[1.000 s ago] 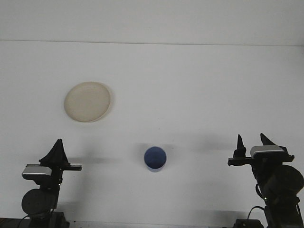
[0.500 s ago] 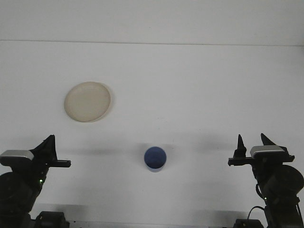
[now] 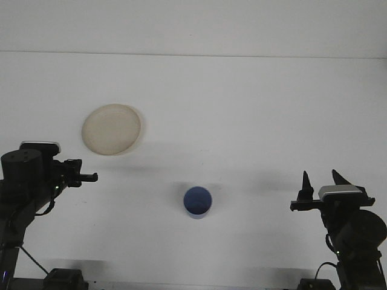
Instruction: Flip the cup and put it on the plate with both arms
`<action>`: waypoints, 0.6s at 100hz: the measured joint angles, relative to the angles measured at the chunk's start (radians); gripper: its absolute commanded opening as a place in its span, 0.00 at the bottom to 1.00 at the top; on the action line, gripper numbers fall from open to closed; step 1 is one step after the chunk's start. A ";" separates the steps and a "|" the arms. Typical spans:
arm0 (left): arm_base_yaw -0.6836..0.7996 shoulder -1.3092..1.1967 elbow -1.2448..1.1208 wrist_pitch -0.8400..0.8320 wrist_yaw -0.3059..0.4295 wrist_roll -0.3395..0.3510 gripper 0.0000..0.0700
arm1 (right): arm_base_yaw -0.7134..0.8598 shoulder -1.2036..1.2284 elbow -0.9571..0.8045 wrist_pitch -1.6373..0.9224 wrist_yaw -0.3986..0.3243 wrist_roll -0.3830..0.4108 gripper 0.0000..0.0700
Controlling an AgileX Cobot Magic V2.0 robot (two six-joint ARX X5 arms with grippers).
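The right end effector [image 3: 320,184] sits at the lower right of the front view with its two dark pointed fingers [image 3: 306,183] directed upward in the frame and set apart with a clear gap between them, holding nothing. Its body and the right arm [image 3: 354,235] below it occupy the lower right corner, above the white surface [image 3: 242,109]. The left end effector [image 3: 81,175] is at the left edge, raised above the surface and turned so that its tip points to the right in the frame; from this angle the fingers overlap, so whether they are spread or closed cannot be told, and nothing is seen in its grasp. The left arm [image 3: 24,181] runs from it down the left edge toward the lower left corner. The blue cup [image 3: 198,202] stands on the surface in the lower middle, between the two end effectors and well apart from both; it is seen from above as a round blue disc, and whether that disc is its base or its opening cannot be told. The beige plate [image 3: 112,129] lies flat on the surface at the upper left, well apart from the cup, carrying nothing, and just beyond the tip of the left end effector without touching it
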 measured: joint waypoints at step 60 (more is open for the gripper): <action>0.000 0.077 0.000 -0.082 0.000 0.021 0.26 | 0.000 0.000 0.000 0.000 0.000 0.000 0.69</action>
